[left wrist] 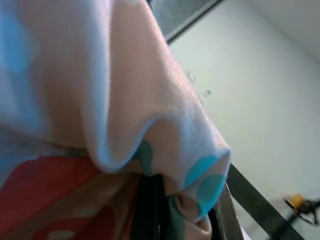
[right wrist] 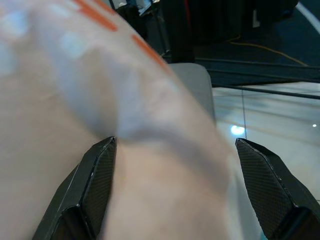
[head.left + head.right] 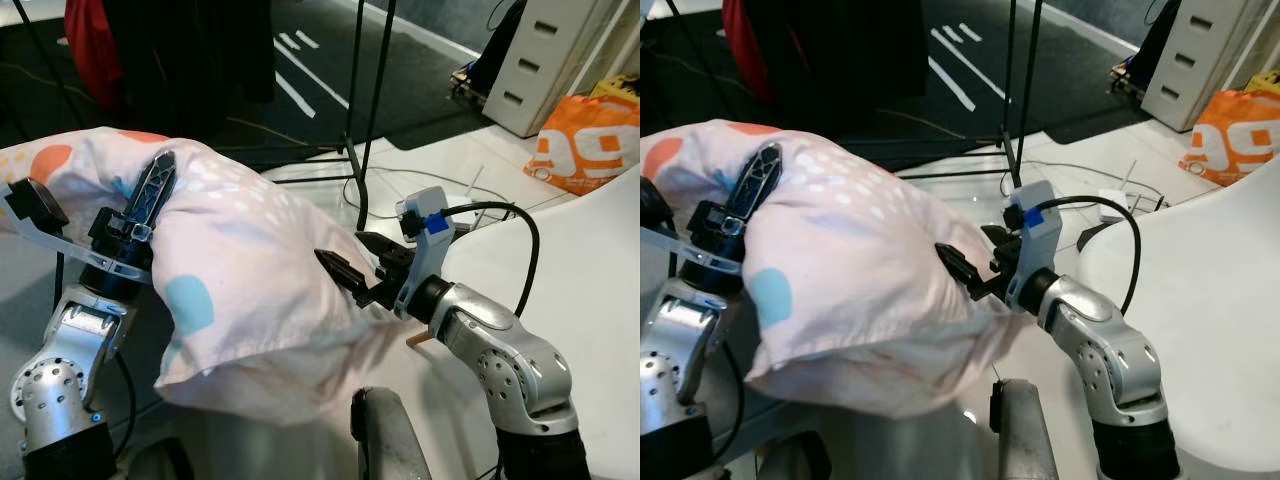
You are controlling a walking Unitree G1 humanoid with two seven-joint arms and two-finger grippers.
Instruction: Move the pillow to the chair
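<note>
Two end effectors are holding the pillow [image 3: 240,290] aloft: the left end effector [image 3: 145,205] is clamped on its fabric, the right end effector [image 2: 175,190] is pressing it, fingers wide apart.

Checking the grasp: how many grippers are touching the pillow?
2: the left gripper presses the pillow's left side, the right gripper its right side.

Silver jointed arms, black lattice fingers [image 3: 152,190], a blue-marked white wrist module [image 3: 425,222], black cable [image 3: 520,240].
</note>
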